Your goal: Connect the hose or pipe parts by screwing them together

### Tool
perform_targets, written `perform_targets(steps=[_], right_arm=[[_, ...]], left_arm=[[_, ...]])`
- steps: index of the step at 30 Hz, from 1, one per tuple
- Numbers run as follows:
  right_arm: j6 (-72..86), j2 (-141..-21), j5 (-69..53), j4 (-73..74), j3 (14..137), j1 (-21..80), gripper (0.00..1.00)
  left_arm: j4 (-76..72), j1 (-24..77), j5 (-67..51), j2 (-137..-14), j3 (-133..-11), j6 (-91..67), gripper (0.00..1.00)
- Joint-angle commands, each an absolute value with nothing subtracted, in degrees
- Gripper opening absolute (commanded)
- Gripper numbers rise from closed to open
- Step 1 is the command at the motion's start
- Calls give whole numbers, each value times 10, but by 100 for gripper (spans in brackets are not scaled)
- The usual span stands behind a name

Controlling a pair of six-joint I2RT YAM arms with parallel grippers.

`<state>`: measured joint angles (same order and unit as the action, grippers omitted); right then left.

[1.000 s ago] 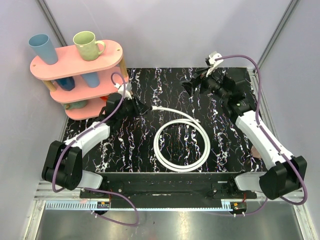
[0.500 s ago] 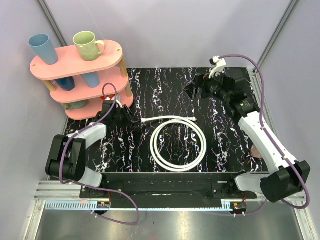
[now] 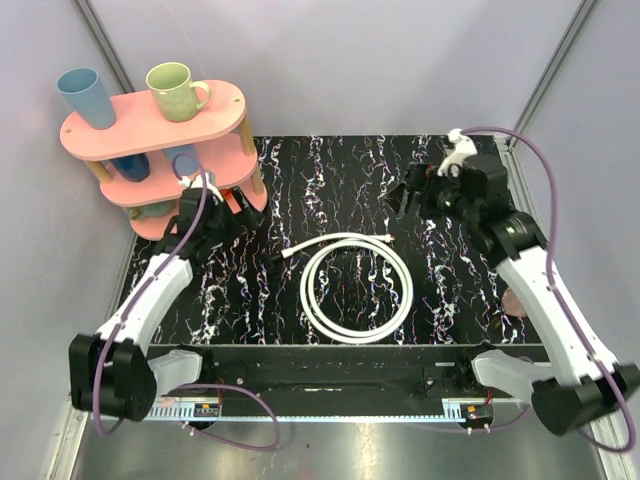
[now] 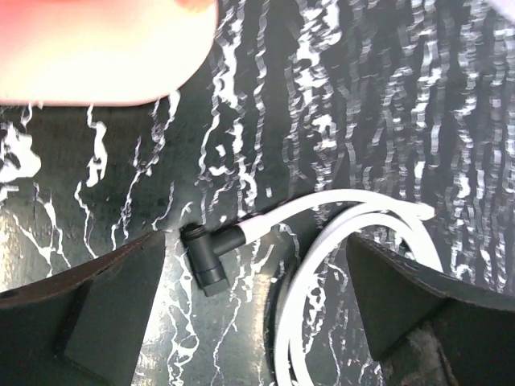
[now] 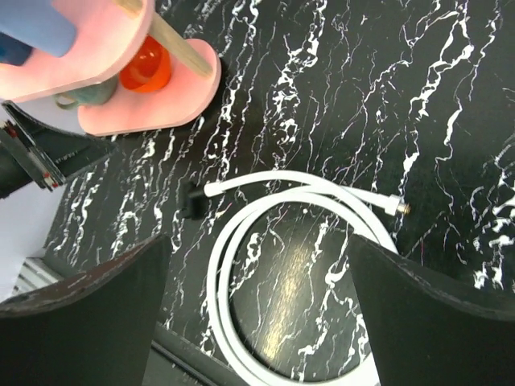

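I'm looking at a black, white-veined table (image 3: 330, 160) boxed in by pale lilac walls (image 3: 330, 60). The white hose (image 3: 306, 292) lies coiled at the table's middle. A black elbow fitting (image 4: 211, 256) is on its left end and a small brass-coloured fitting (image 5: 398, 207) on the other. The pink shelf (image 3: 150, 120) fills the far left corner; I can't make out the cups on its lower tiers. The left gripper (image 4: 256, 241), by the shelf, gapes wide and empty. The right gripper (image 5: 259, 241), toward the far right corner, does likewise.

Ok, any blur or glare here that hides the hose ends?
Left wrist view: pink shelf base overexposed and soft, veining smeared at right, black elbow fitting legible. Right wrist view: sheen on the table inside the hose coil, both ends sharp. Top external view: even light, no glare.
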<state>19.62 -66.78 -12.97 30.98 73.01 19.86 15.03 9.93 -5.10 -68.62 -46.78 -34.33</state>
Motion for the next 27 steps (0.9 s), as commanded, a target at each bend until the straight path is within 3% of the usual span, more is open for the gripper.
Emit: perform_targets(steps=[1,5,8,14,27], right_arm=[[233,-545,-82,330,709,200,100],[238,-475,-52,360,693,200,100],[242,-438,-39,388,693,200,100],[247,-397,-11,391,672,200,100],[270,-391,-17,358,630,200,100]], left_arm=[[164,96,-97,-612,-532,-289,99],[142,97,-271,-556,-553,-269,99],[120,97,-307,-504,-541,-274,99],[96,97,-288,-411,-478,-272,99],[124,98,-290,-408,-485,-303,99]])
